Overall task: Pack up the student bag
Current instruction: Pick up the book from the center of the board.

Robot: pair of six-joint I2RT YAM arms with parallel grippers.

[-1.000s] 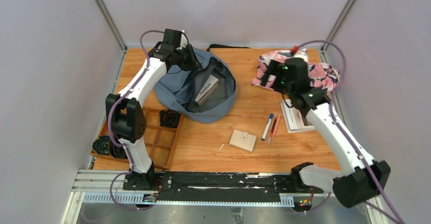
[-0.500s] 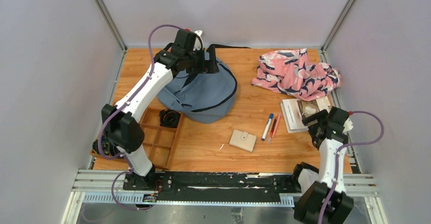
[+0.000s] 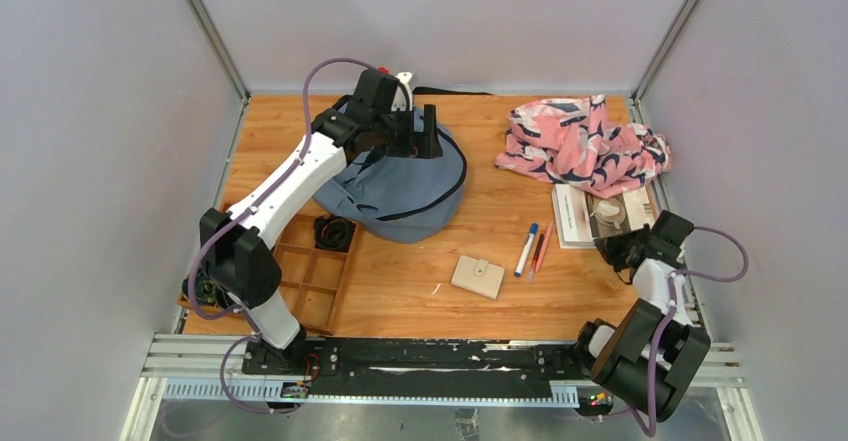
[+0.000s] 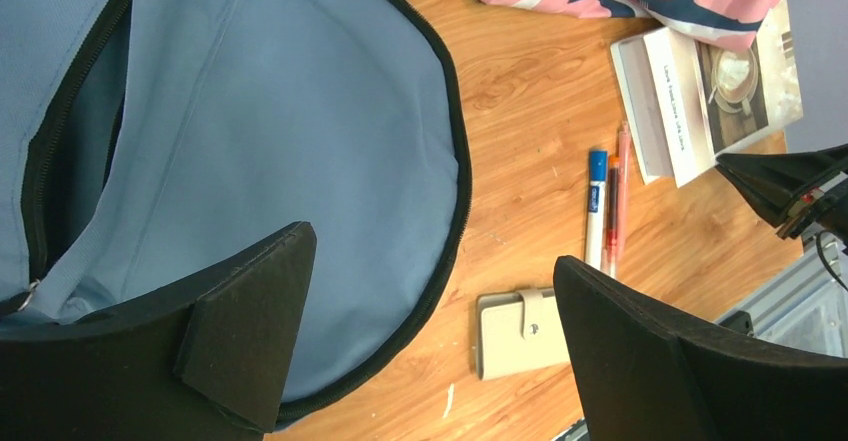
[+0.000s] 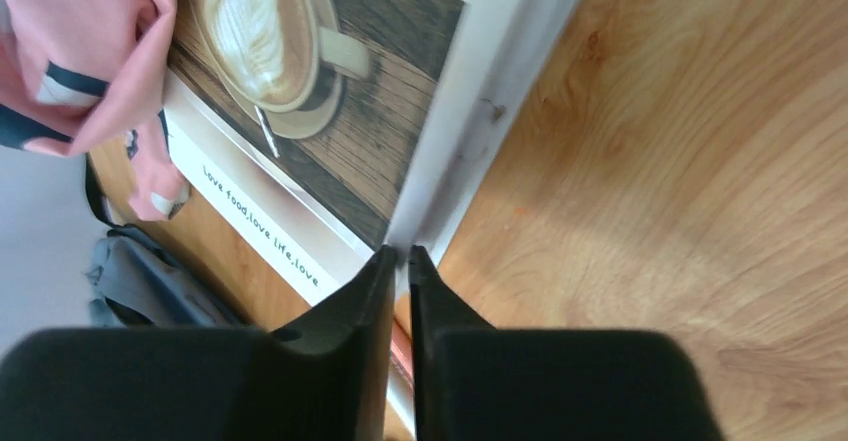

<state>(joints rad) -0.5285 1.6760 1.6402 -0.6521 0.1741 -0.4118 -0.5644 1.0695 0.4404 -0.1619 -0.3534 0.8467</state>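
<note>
1. Bag (image 3: 400,186) lies at the far left of the tabletop (image 3: 500,211), flap lying flat over it. Only a zip slit shows at its left side in the left wrist view.
2. Left gripper (image 4: 430,251) hovers over the bag, fingers wide apart, holding nothing.
3. Right gripper (image 5: 400,253) is at the near edge of the book (image 5: 350,111), fingers almost together. Can't tell if they actually pinch it.
4. Risks:
   - A thin edge grip may lift only the cover, so the book fans open or slips out.
   - Cloth (image 3: 580,146) overlaps the book's far end and could drag along.
   - Nobody holds the bag open — the book would likely jam on the flap.
</note>
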